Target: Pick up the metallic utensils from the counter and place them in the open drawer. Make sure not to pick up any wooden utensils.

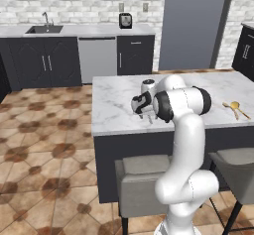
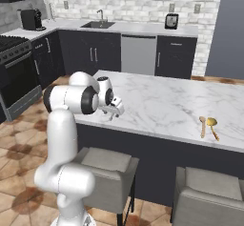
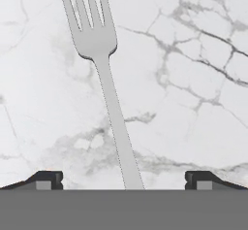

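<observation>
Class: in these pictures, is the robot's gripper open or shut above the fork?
Open: the hand view shows the gripper with fingertips set far apart on either side of the fork.

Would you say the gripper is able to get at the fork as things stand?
Probably yes: the gripper hangs open right over the fork, its handle running between the fingertips, with only bare marble counter around it.

White brick wall (image 1: 74,13), dark wall cabinets (image 2: 90,53), patterned terracotta tile floor (image 1: 39,145), grey stools (image 2: 107,165).
</observation>
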{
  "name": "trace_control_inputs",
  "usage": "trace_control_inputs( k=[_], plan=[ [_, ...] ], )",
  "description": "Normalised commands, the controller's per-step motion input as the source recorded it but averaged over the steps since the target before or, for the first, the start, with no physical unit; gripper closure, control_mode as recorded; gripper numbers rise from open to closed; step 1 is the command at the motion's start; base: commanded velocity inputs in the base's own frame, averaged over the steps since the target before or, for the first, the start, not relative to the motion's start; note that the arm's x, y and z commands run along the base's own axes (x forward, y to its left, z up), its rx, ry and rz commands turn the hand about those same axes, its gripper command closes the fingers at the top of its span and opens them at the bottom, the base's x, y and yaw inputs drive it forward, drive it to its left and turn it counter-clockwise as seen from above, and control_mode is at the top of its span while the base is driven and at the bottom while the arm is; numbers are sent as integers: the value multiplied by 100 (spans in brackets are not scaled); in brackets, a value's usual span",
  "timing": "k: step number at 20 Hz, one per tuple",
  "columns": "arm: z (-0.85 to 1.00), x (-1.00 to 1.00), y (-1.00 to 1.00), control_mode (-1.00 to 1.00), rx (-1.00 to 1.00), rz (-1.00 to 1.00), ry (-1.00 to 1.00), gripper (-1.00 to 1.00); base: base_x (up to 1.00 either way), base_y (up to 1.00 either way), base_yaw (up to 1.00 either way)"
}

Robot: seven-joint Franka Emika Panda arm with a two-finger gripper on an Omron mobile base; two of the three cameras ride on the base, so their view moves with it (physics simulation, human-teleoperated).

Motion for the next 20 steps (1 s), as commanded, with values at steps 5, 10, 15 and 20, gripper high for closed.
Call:
trace_control_inputs(
  k=[5, 10, 15, 20],
  plan=[
    [-25, 0, 0, -100, 0, 0, 0, -100, 0, 0, 0],
    [-43, -1, 0, -100, 0, 0, 0, -100, 0, 0, 0],
    [-43, -10, 0, -100, 0, 0, 0, -100, 0, 0, 0],
    [-1, 50, 0, -100, -4, 0, 0, -100, 0, 0, 0]
  ],
)
